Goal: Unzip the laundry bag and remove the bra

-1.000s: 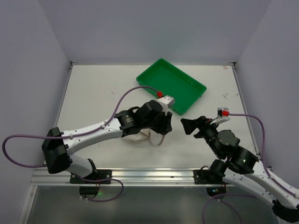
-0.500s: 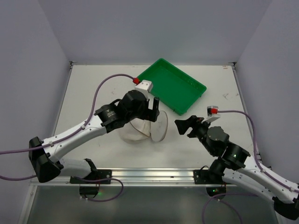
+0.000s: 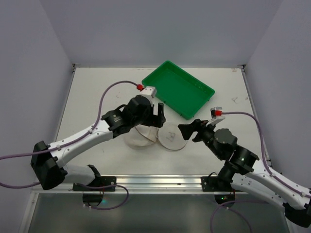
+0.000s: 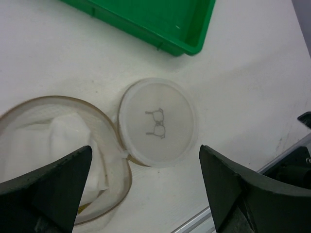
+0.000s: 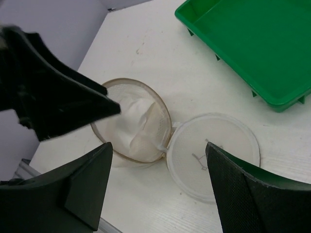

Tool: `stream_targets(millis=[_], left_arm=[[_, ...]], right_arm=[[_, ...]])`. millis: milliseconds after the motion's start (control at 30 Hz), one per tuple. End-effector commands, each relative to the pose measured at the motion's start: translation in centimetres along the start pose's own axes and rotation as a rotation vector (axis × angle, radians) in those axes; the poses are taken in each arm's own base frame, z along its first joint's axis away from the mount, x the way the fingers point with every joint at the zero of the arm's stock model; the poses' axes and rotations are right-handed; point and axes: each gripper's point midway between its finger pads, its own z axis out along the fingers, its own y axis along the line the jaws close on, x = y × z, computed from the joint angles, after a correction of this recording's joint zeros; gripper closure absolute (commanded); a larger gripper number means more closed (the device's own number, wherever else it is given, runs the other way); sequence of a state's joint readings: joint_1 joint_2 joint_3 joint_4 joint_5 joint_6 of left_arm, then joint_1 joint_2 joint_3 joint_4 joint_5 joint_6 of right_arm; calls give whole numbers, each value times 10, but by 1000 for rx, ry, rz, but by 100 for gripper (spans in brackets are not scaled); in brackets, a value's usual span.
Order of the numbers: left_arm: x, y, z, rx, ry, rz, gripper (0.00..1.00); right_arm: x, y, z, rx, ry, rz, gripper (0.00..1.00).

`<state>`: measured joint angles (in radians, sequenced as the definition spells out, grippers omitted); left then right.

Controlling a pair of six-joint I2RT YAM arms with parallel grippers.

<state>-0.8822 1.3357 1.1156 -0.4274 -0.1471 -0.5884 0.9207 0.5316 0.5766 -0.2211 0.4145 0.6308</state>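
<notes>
My left pincer (image 4: 145,150) and right pincer (image 5: 159,144) gape wide and empty above the laundry bag (image 3: 140,138), mouth up, its lid (image 3: 173,138) flat at 3 o'clock, bra drawing (image 4: 156,125) showing.

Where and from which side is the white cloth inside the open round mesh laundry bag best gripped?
Pinch the raised fold of the white cloth near the middle of the round white mesh laundry bag, coming straight down through its upturned mouth. The rim rings the cloth on all sides, so a sideways approach looks blocked; the round lid lies flat beside it.
</notes>
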Motion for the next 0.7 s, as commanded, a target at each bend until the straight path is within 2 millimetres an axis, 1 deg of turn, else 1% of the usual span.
stream_targets(millis=[0, 33, 67, 100, 133, 167, 200, 233, 267, 300, 333, 367, 400, 433, 467, 500, 533, 567, 633, 667], left_arm=[[-55, 28, -50, -125, -177, -35, 5], [-55, 37, -55, -163, -181, -26, 5], [-55, 54, -62, -222, -186, -14, 5], [-52, 63, -64, -252, -181, -17, 8], [-48, 75, -64, -288, -175, -24, 9], [-37, 94, -60, -335, -145, -41, 11], [-30, 102, -60, -348, -133, -56, 14], [-23, 111, -56, -362, -113, -71, 15], [-9, 118, -48, -351, -83, -88, 16], [-3, 118, -43, -335, -70, -92, 16], [4, 119, -39, -326, -55, -97, 16], [15, 121, -32, -316, -27, -106, 17], [20, 124, -29, -319, -13, -107, 20], [27, 128, -27, -332, 4, -108, 22], [30, 130, -26, -337, 7, -117, 29], [33, 131, -25, -336, 8, -119, 31], [40, 132, -24, -327, 17, -121, 33], [39, 130, -24, -311, -1, -128, 37], [45, 132, -25, -312, 4, -128, 41], [47, 134, -28, -315, 0, -130, 47]], right_arm=[[-1, 31, 16, -88, 59, -59, 21], [-3, 40, 20, -108, 70, -68, 22], [2, 49, 24, -142, 107, -91, 23], [5, 55, 29, -154, 133, -105, 28], [11, 63, 42, -157, 174, -124, 29], [17, 70, 47, -179, 206, -136, 29], [18, 75, 54, -187, 217, -142, 29], [26, 80, 67, -185, 252, -154, 29], [30, 83, 74, -190, 271, -163, 29], [34, 88, 80, -199, 293, -168, 29], [45, 89, 94, -192, 326, -180, 29], [49, 91, 101, -196, 338, -189, 29], [54, 96, 107, -218, 361, -192, 29], [52, 102, 114, -231, 364, -190, 28], [70, 96, 128, -208, 412, -199, 28], [78, 100, 132, -229, 446, -198, 28], [77, 106, 139, -241, 447, -204, 27], [91, 100, 149, -224, 478, -220, 27], [96, 102, 159, -226, 486, -231, 27], [101, 101, 164, -228, 491, -243, 27]])
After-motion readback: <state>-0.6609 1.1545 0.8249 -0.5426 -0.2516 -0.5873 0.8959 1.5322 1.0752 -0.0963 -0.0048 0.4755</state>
